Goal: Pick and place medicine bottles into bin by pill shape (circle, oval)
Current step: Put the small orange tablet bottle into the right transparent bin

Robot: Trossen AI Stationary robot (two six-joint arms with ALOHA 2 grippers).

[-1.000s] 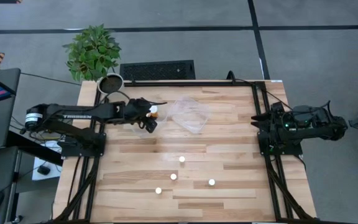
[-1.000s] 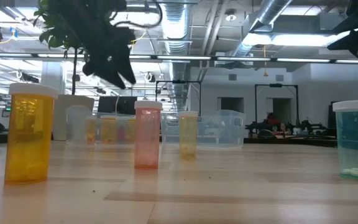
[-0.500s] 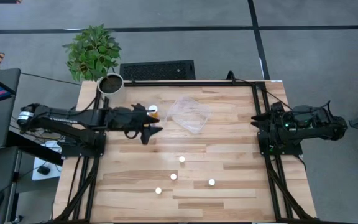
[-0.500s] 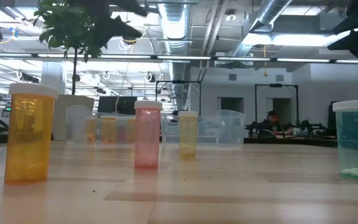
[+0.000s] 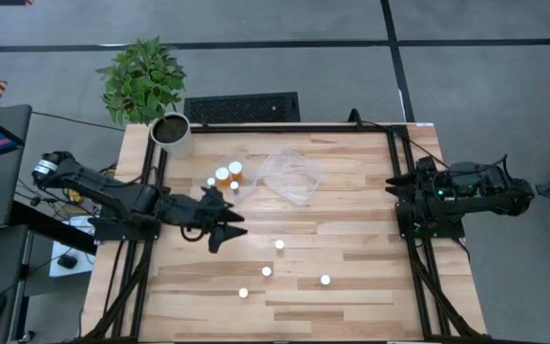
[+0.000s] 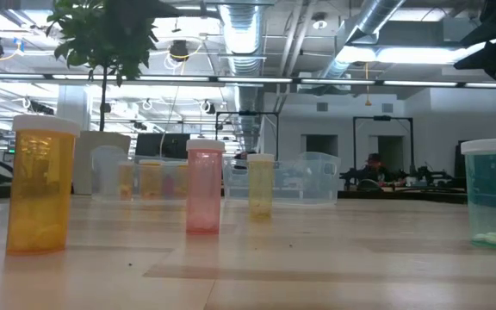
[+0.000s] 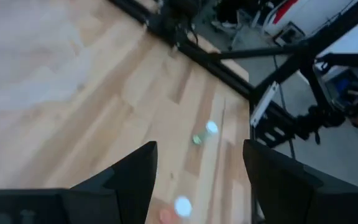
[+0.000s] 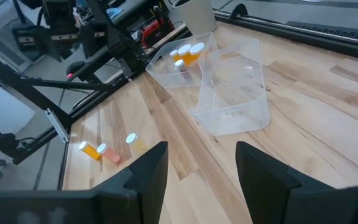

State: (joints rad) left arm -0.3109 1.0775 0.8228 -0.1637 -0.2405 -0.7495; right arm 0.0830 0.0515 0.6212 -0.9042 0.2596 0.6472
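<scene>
Four bottles already stand in one clear tray; the neighbouring tray holds none. Four loose bottles remain on the table. My left gripper hovers open and empty above them; my right gripper waits open at the table's edge.

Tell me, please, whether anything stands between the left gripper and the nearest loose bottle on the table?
Nothing visible does. The left gripper, open and empty, is above bare wood, and the nearest bottle stands to its right with only open table between them.
</scene>
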